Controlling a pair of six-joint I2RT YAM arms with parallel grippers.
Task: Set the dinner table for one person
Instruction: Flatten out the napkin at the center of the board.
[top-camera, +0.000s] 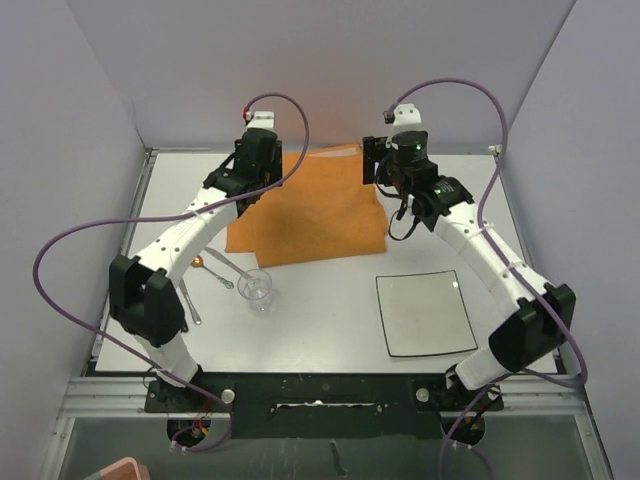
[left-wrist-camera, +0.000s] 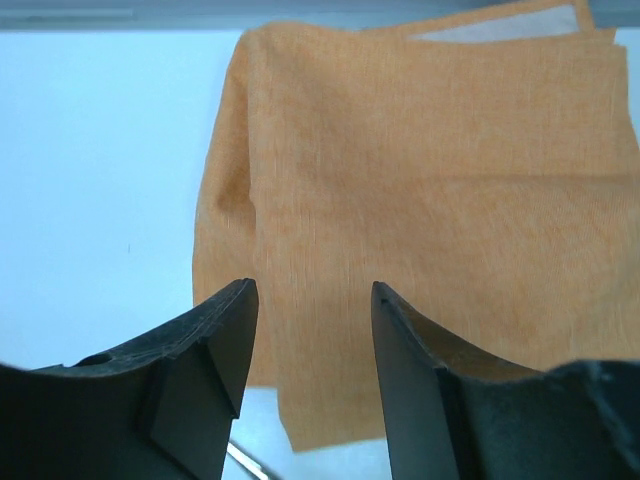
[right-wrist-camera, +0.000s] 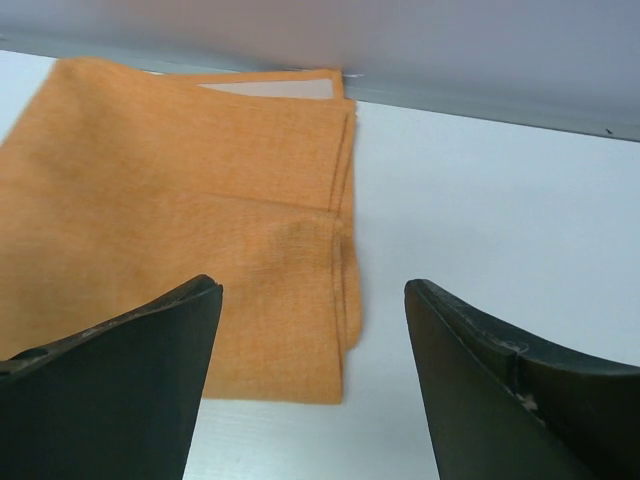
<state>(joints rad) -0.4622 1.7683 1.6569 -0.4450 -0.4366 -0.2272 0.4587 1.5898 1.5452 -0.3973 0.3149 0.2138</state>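
The dinner table (top-camera: 330, 300) is a white tabletop. A folded orange cloth mat (top-camera: 310, 215) lies flat at its back middle. My left gripper (top-camera: 258, 168) hovers over the mat's left back part, open, with nothing between its fingers. In the left wrist view the mat (left-wrist-camera: 420, 170) shows through the gap of the gripper (left-wrist-camera: 312, 290). My right gripper (top-camera: 377, 160) hangs over the mat's right back corner, open and empty. In the right wrist view the mat's right edge (right-wrist-camera: 170, 180) lies below and between the fingers of the gripper (right-wrist-camera: 312, 288).
A square white plate (top-camera: 426, 312) sits at the front right. A clear glass (top-camera: 256, 289) stands front left of centre, with a spoon (top-camera: 218, 268) and another utensil (top-camera: 189, 301) beside it. Grey walls enclose the table's back and sides.
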